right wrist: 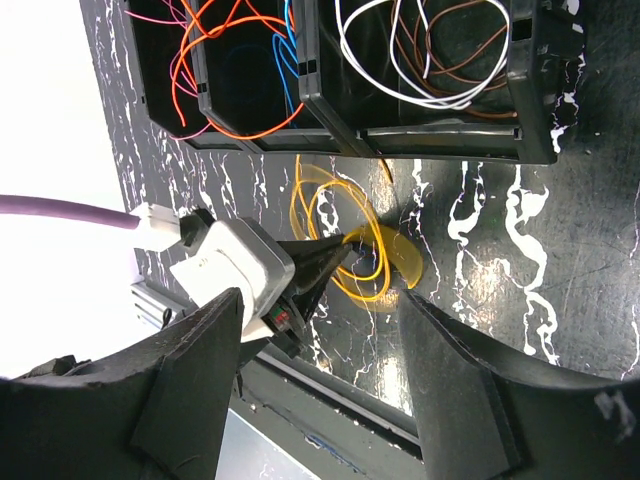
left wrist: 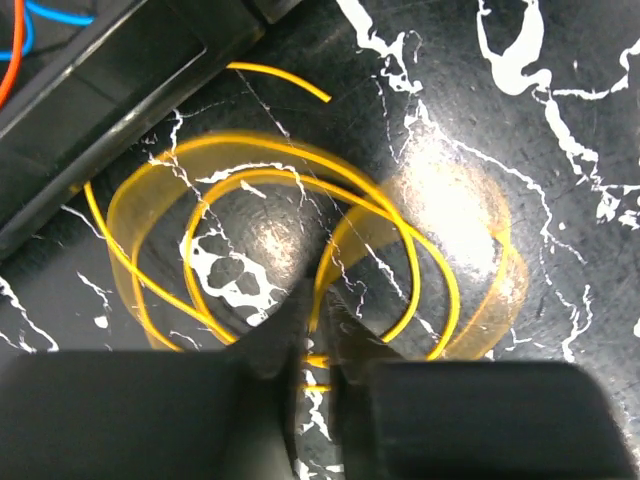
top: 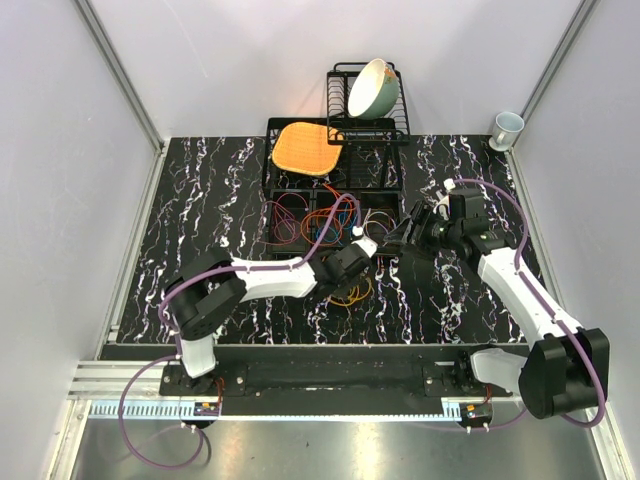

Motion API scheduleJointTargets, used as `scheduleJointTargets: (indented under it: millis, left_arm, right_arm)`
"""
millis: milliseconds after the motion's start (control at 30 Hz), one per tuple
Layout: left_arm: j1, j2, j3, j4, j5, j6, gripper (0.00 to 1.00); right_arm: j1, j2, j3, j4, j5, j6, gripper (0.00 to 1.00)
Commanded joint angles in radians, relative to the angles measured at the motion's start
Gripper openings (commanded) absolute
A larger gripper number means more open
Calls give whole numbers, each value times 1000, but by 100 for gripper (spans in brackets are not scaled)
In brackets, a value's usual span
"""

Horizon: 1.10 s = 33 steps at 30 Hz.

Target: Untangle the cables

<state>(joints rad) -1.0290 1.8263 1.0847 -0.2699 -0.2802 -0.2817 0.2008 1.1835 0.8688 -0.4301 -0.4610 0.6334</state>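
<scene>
Your left gripper pinches the yellow cable. Its loops lie on the table, just in front of the tray. The other cables sit inside the tray. Pull slowly, I think, so the loops don't snag or slip. Your left arm reaches far and low. Your right gripper hangs near the tray, fingers spread, holding nothing.

The left gripper has its jaws pinched nearly together. The right gripper holds its jaws wide apart.
</scene>
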Motion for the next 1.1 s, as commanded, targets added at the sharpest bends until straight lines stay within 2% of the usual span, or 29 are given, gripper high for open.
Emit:
scheduleJointTargets:
  millis: [0,167,300,367,400,467,500,567,700,800,867,933,967,1067]
  left_arm:
    - [3,7,41,8,-8,-2,0]
    - [1,-102,80,-95,59,-66,0]
    - [1,-252,93,-120,98,-115,0]
    - [1,-286,124,-192,119,-131,0]
    - [1,-338,153,-212,169,-142,0]
    - [-8,-424,158,-207,202,-152,0]
    - [-8,-508,158,-200,199,-158,0]
    - [-8,-579,168,-203,174,-162,0]
    - [-8,-749,184,-181,208,-110,0]
    - [-8,-881,103,-88,193,-70,5]
    - [-6,-944,13,-60,88,-76,8]
    - [1,-946,-31,-63,40,-94,6]
    - [6,-918,-61,-68,33,-120,3]
    - [12,-843,-95,-78,74,-174,0]
  right_arm:
    - [5,11,1,44,-21,0,69]
    - [5,18,4,48,-21,-1,69]
    - [6,24,9,53,-27,0,69]
    - [6,27,9,53,-33,2,68]
    - [8,22,12,53,-36,3,68]
    - [9,4,6,50,-27,2,68]
    - [11,-4,3,51,-15,3,68]
    - [11,-19,-1,48,-8,2,68]
    - [12,-28,1,48,-16,8,68]
    - [15,-38,-2,48,-13,11,68]
    - [18,-44,-4,53,-18,17,68]
    - [23,-56,-4,66,-33,18,68]
    - [32,-59,-2,74,-57,20,68]
    - [54,-90,-16,131,-135,34,70]
